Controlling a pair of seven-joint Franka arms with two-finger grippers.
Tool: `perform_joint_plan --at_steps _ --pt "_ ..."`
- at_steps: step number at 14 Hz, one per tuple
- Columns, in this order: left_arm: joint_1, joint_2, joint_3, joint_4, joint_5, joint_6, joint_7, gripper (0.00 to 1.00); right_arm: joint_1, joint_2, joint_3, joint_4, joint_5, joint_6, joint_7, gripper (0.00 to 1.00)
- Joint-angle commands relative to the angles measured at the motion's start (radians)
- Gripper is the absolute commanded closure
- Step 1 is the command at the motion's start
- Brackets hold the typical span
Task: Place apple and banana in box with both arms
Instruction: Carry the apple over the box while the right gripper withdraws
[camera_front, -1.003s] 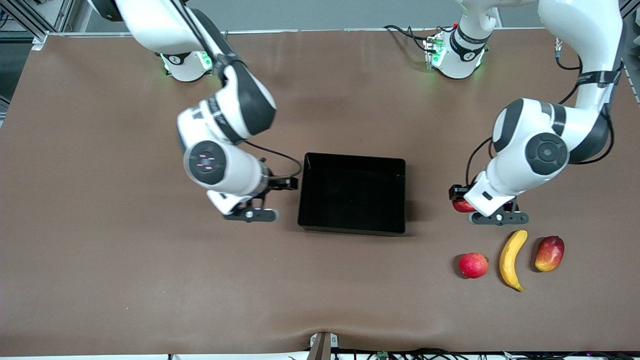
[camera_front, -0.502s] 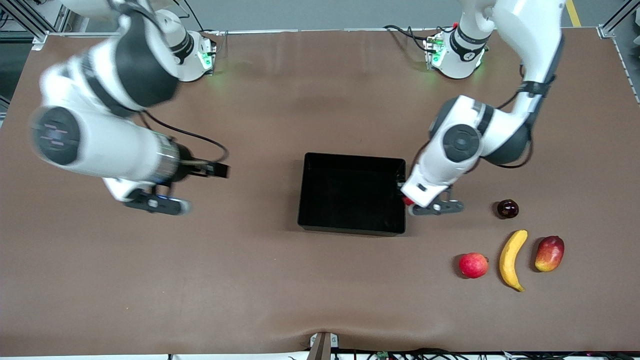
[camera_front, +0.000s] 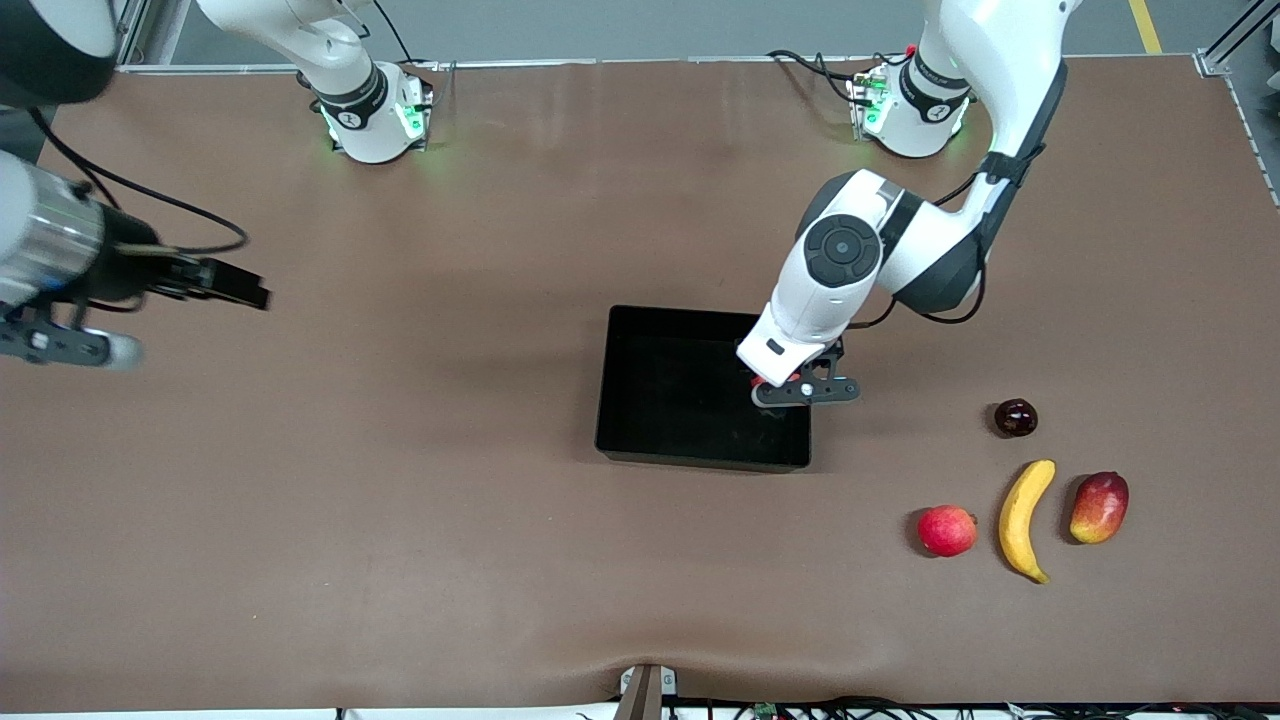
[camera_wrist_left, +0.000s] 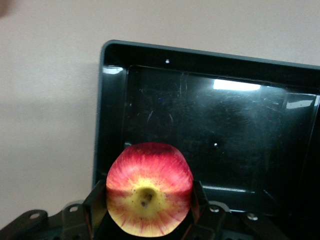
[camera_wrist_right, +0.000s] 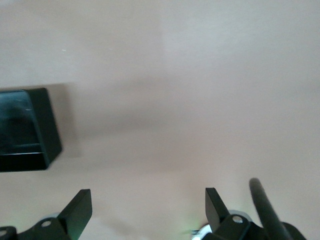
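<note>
Holding the apple (camera_wrist_left: 149, 188) tight by its round sides, the left tool (camera_front: 790, 385) hangs over the box (camera_front: 640, 455). It's firm and smooth. The right tool (camera_wrist_right: 145, 205) waits spread apart, away from the box.

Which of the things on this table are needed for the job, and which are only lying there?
Needed:
- apple, held by the left tool over the box
- banana, on the table
- box
- right tool, open, waiting at its end of the table

Only lying there:
- pinkish-red fruit
- mango
- dark fruit
</note>
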Motion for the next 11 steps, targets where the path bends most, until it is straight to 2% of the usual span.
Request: perform_joint_plan --at_steps 1,2,4,7,10,11 --pt "-0.022 0.053 0.004 0.002 0.020 0.064 -0.025 1.00 -0.032 -0.177 0.017 -0.241 -0.074 0.116 -0.106 0.00" --pt "-0.024 0.080 0.004 0.000 0.020 0.097 -0.032 1.00 -0.050 -0.235 0.019 -0.309 -0.091 0.157 -0.117 0.00" --pt "-0.027 0.113 0.004 -0.001 0.023 0.117 -0.045 1.00 -0.062 -0.306 0.017 -0.360 -0.133 0.184 -0.126 0.00" --pt "-0.038 0.129 0.004 -0.027 0.021 0.117 -0.045 1.00 -0.105 -0.332 0.017 -0.360 -0.171 0.181 -0.151 0.00" --pt "-0.039 0.133 0.004 -0.047 0.021 0.108 -0.052 1.00 -0.228 -0.328 0.019 -0.363 -0.158 0.176 -0.372 0.00" --pt "-0.041 0.136 0.004 -0.050 0.021 0.108 -0.054 0.60 -0.254 -0.323 0.019 -0.362 -0.155 0.173 -0.429 0.00"
